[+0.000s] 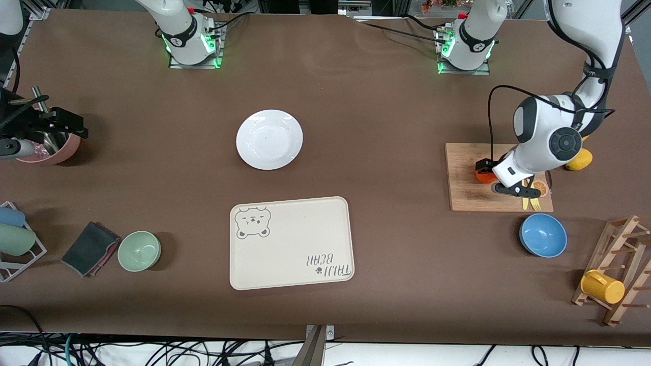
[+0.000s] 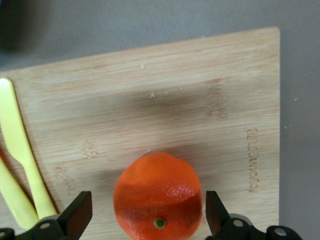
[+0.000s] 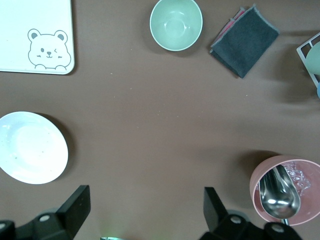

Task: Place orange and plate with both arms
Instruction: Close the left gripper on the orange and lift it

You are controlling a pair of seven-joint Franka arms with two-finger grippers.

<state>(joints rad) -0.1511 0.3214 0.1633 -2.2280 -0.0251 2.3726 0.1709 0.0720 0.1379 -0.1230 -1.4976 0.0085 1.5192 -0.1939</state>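
Observation:
The orange rests on a wooden cutting board toward the left arm's end of the table. My left gripper is down at the board, open, with one finger on each side of the orange and a gap on both sides. The white plate lies bare on the brown table near the middle. My right gripper hangs open and holds nothing, over the table beside a pink bowl at the right arm's end.
A cream bear-print tray lies nearer the front camera than the plate. A green bowl and dark cloth sit toward the right arm's end. A blue bowl, a lemon and a mug rack surround the board. Yellow cutlery lies on it.

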